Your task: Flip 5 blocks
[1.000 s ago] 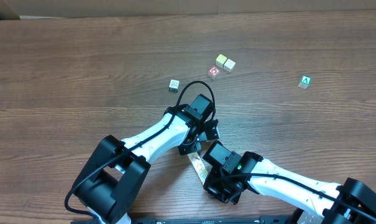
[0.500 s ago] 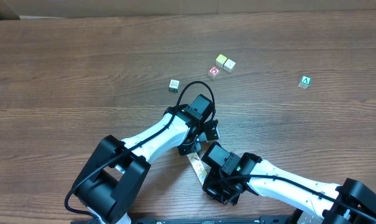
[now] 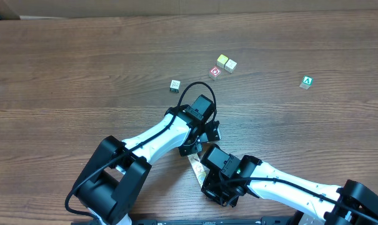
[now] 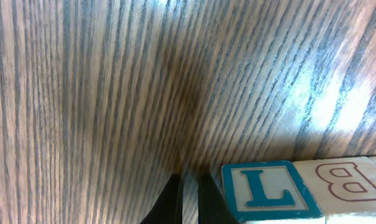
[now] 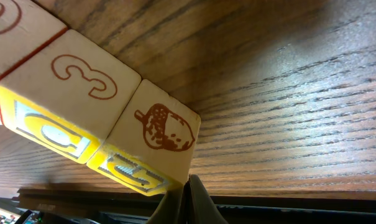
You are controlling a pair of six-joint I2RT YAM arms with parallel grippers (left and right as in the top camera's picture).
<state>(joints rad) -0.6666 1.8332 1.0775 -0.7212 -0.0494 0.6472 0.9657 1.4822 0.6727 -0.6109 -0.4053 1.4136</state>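
Right tool edged leftward — left arm crowds the blocks.

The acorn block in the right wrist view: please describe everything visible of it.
The acorn block is a pale wooden cube: red-brown acorn printed on top, yellow side face. It lies on the table, ending a row, flush against the 3 block. The shut right gripper sits by its near corner.

A row of blocks lies on the table, loose cubes behind.
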